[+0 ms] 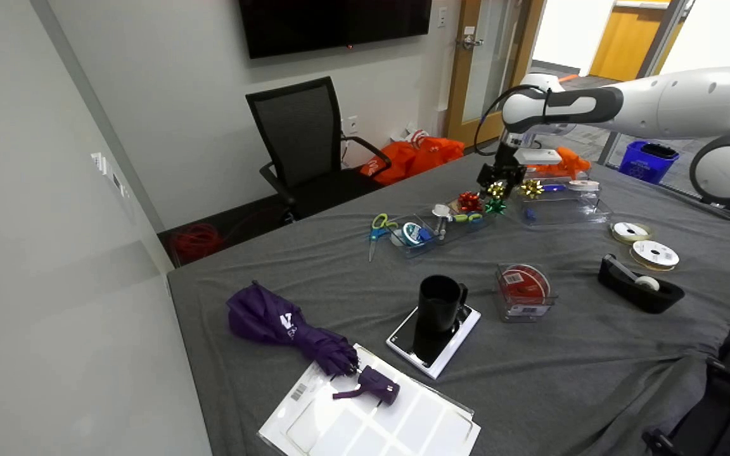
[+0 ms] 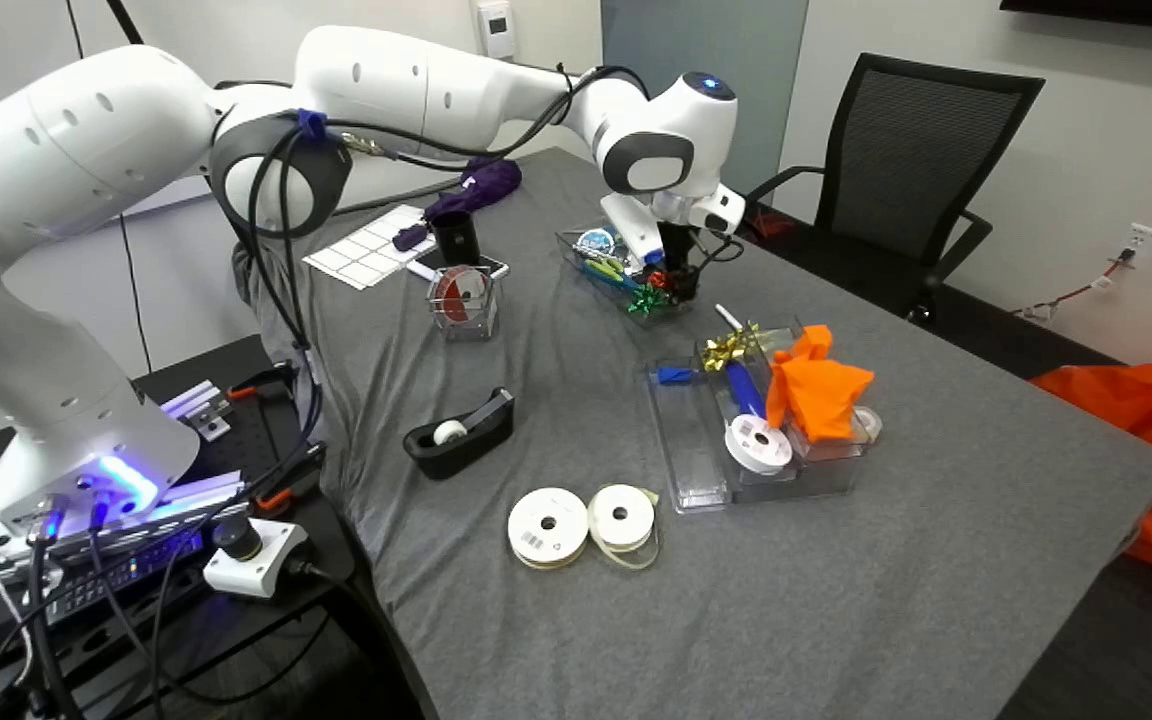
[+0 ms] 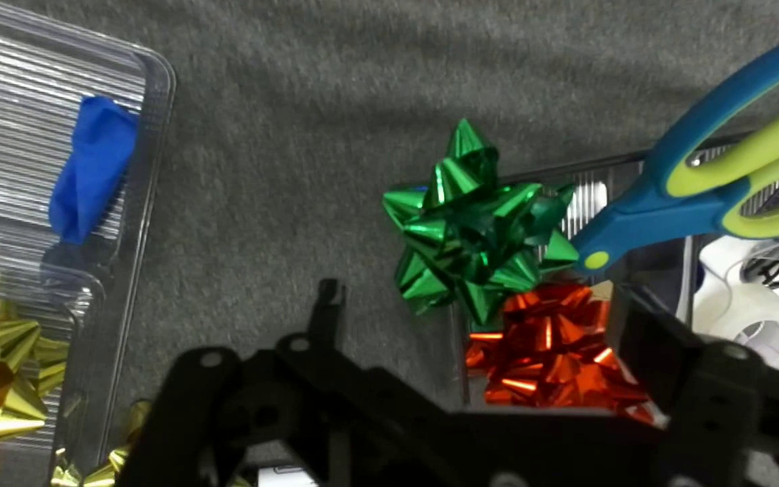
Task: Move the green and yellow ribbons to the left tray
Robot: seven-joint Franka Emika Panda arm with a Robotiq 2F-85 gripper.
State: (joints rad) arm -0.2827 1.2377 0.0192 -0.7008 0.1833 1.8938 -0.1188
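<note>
One green bow (image 3: pixel 477 230) near the pincer (image 3: pixel 477 297), released and spread wide.
It sits over the corner of a clear tray (image 3: pixel 579 166), just beside the red bow (image 3: pixel 552 345); a yellow bow (image 3: pixel 11 385) lies at a second tray (image 3: pixel 153 155), another yellow bow (image 3: pixel 107 467) near its rim.

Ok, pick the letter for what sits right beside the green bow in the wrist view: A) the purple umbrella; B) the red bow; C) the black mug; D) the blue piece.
B: the lower tips of the green bow meet the upper edge of the red bow in that view, while the blue piece lies well apart.
</note>
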